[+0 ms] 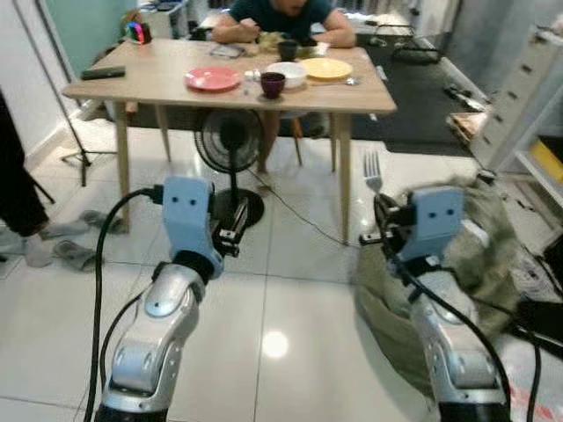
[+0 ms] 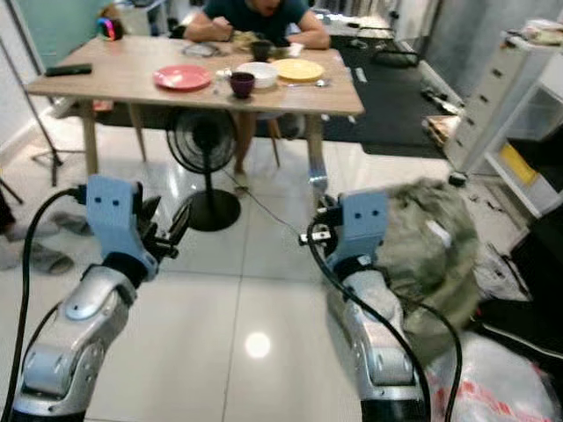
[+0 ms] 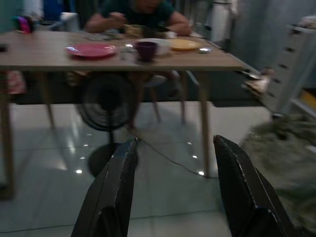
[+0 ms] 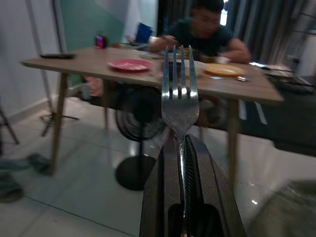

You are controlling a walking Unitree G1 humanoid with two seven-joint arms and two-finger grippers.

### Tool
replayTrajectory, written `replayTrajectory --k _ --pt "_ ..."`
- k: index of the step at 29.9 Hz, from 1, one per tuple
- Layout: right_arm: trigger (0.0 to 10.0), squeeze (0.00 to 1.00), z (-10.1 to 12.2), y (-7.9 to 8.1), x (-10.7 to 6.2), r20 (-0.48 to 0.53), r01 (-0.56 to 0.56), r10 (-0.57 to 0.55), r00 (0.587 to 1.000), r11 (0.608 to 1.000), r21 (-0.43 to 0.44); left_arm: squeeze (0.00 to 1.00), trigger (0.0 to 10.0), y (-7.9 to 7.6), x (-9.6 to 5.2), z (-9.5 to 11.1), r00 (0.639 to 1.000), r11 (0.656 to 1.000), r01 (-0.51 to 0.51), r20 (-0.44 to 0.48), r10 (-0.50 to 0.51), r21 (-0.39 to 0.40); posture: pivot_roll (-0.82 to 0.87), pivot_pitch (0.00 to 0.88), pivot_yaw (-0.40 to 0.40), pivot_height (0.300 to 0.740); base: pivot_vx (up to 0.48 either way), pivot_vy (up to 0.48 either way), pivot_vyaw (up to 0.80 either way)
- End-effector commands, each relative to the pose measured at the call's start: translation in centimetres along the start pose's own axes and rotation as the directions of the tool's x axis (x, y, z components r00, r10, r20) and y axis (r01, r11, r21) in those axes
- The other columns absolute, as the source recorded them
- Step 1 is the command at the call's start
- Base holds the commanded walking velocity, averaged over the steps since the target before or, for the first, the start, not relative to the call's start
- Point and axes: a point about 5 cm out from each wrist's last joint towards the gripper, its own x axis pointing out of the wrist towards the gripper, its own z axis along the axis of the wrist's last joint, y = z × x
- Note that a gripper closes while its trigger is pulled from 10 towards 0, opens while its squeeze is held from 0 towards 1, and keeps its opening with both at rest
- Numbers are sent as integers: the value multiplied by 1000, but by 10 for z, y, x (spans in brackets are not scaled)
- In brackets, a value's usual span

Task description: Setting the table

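The wooden table stands ahead across the tiled floor. Well short of it, on the near left, the left gripper hovers over the floor with its fingers spread wide and nothing between them. On the table, from left, lie a pink plate, a dark cup, a white bowl and a yellow plate; a person sits behind them. A fan stands under the table. Short of the table's right leg, the right gripper pinches a fork upright, prongs up.
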Motion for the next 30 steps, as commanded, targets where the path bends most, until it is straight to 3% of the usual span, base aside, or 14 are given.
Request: replayTrajectory --k 1,25,30 --pt "10000 0 0 4 1 4 -15 15 1000 1000 14 4 10000 3 -1 -5 1000 1000 -17 -19 17 7 -47 0 61 740 480 0 0" --pt "10000 0 -2 2 1 -5 -1 1 1000 1000 11 0 10000 2 0 -5 1000 1000 -15 -13 15 14 -46 0 65 740 480 0 0" --pt "10000 0 -2 2 1 -6 1 -1 1000 1000 17 0 10000 1 1 -5 1000 1000 -12 -14 12 14 -47 0 65 740 480 0 -700"
